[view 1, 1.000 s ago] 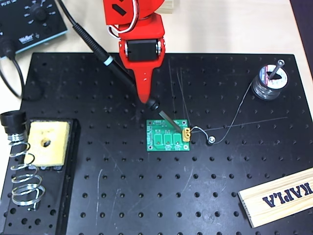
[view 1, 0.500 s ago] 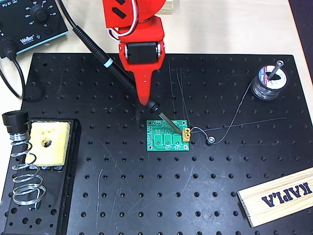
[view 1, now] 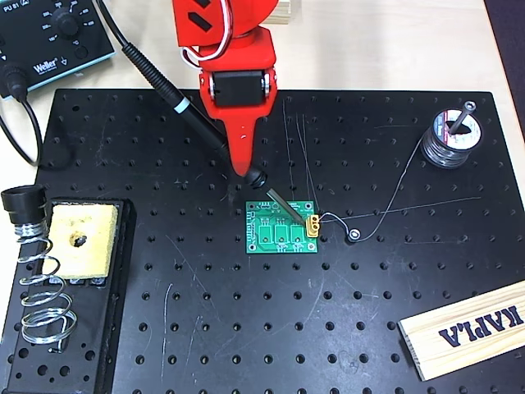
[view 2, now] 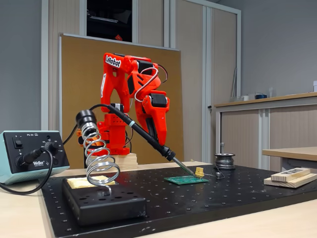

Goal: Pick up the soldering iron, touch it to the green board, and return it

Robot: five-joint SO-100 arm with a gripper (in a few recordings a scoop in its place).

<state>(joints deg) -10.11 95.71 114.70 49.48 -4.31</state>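
My red gripper [view 1: 244, 164] is shut on the soldering iron [view 1: 197, 121], a slim black wand with a pale teal ring that slants down to the right. Its metal tip [view 1: 287, 208] rests on the green board [view 1: 281, 227] close to the yellow connector [view 1: 312, 223]. In the fixed view the soldering iron [view 2: 143, 136] slopes from upper left down to the green board [view 2: 186, 180], with the gripper [view 2: 159, 142] clamped around its lower part. Its black cable trails up and left toward the control box.
The black perforated plate [view 1: 246, 328] carries a stand with a wire coil holder [view 1: 37, 287] and yellow sponge [view 1: 78, 238] at the left, a solder spool [view 1: 449, 138] at the upper right, and a wooden block [view 1: 467, 328] at the lower right. The Weller box [view 1: 49, 37] stands upper left.
The arm has not moved with the iron, keeping the tip in the same place on the board near the yellow connector. It has held still over the last half second.
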